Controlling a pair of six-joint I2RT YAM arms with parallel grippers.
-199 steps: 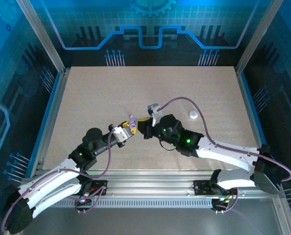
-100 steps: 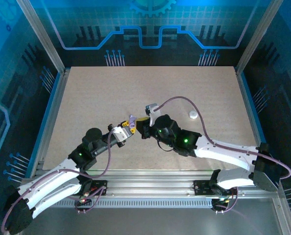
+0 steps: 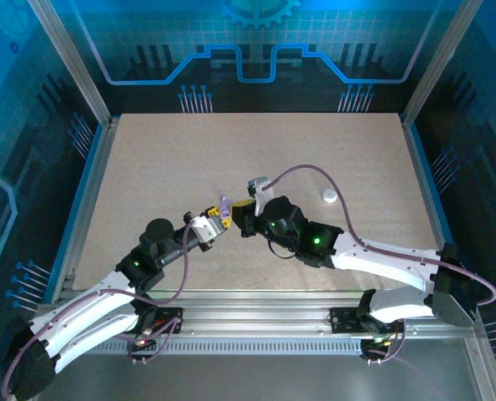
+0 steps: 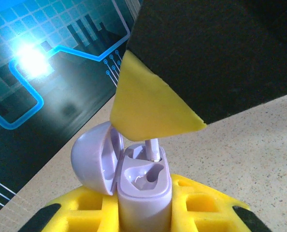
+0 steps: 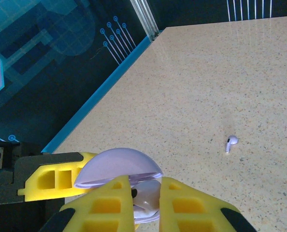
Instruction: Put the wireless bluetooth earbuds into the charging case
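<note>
**Earbud at the mouth of the open case**

Earbud [image 4: 153, 150] in question is pinched by the right gripper [image 5: 144, 198], whose yellow fingers [image 4: 148, 106] are closed around its head, so that only the thin white stem shows below them. The stem points down into the far socket of the case [image 4: 144, 186]; how deep it sits I cannot tell. The near socket is bare.

The case is pale lavender and stands upright. Its round lid [image 4: 93, 157] is swung open to the side (to the left in the left wrist view). The left gripper [image 3: 220, 217] clamps the lower body of the case between its two yellow fingers and holds it well above the table [image 5: 221, 72].

From above, the two grippers meet tip to tip near the middle of the table, a little toward the near edge.

A second earbud [image 5: 231, 142] lies alone on the table, well apart from the case. A small white round thing [image 3: 329, 197] rests further to the right; it is too small to tell what it is.
</note>
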